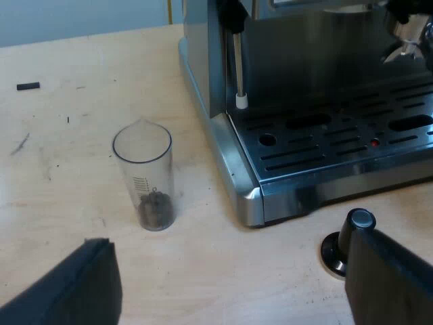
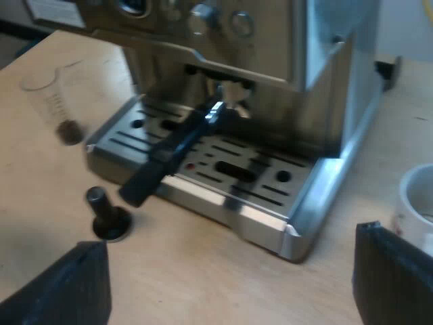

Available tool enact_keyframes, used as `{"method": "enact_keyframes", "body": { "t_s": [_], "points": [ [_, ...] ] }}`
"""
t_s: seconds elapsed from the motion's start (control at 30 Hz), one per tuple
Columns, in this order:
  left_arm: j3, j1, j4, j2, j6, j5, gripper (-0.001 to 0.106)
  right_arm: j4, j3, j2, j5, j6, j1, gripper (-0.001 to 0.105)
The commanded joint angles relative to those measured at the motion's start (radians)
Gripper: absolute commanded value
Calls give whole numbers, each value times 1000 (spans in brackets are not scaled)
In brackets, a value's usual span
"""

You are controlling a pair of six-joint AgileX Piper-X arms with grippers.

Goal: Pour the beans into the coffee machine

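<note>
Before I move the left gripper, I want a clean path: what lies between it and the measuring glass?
Bare table, seen in the left wrist view, between left gripper and measuring glass; the tamper stands aside.

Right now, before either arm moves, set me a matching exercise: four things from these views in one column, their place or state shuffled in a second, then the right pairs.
Things
1. measuring glass
2. tamper
3. holder
4. mug

Places or states
A. locked into the espresso machine at its front, dark handle out over the drip tray
B. white, on the table off the machine's corner
C. upright on the table, dark beans at its bottom
D. black knob up, standing on the table before the drip tray

Pairs: 1-C, 2-D, 3-A, 4-B.
</note>
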Motion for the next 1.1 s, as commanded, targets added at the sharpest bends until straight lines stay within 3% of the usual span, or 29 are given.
{"method": "enact_keyframes", "body": {
  "t_s": [0.03,0.43,0.8,0.9,0.97,1.1],
  "points": [
    [-7,-5,-27,6,-3,-4,70,-12,-22,29,-37,-20,29,79],
    [2,-5,-38,6,5,-4,70,-177,-22,154,-73,-20,168,79],
    [80,-5,-214,8,7,-4,71,-246,-22,265,-75,-20,320,79],
    [117,-5,-248,11,5,-4,78,-261,-22,284,-72,-20,372,79],
    [161,-5,-285,10,5,-4,89,-269,-22,304,-70,-20,412,79],
    [226,-5,-348,13,5,-4,93,-276,-22,329,-45,-18,462,79]
  ]
}}
